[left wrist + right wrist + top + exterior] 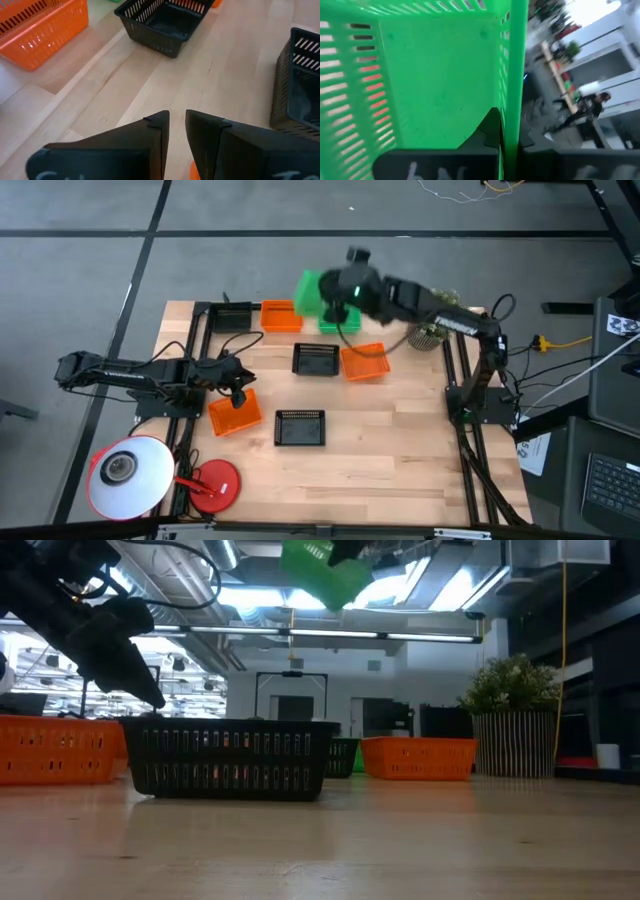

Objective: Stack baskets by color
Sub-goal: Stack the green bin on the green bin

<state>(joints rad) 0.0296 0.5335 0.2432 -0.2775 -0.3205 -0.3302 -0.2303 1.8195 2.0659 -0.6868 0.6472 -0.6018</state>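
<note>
over the wooden table, right gripper clamps a green basket.

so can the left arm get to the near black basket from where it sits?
Probably yes. The left end effector hovers over the orange basket, and the black basket sits just beside that with bare table around it. The right end effector is far off, holding a green basket.
</note>
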